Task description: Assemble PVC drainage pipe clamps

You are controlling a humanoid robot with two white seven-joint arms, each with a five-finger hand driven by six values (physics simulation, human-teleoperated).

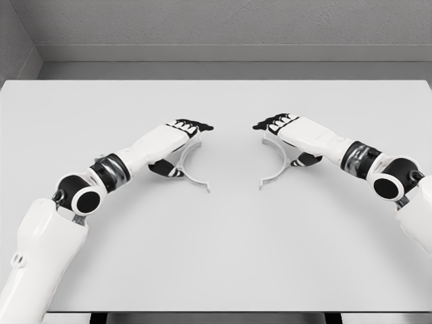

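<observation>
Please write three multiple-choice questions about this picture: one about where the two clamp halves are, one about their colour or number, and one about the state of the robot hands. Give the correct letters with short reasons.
1. Where do the clamp halves lie?
A. stacked together
B. apart on the table, one beside each robot hand
C. on the floor

2. How many clamp halves are visible?
A. one
B. two
C. four

3. Are the halves joined?
A. yes, closed into a ring
B. no, a gap separates them
C. one stands upright on the other

Answers: 1 B, the left clamp half is at the left robot hand, the right clamp half at the right robot hand; 2 B, two white arcs show; 3 B, bare table lies between them.
</observation>
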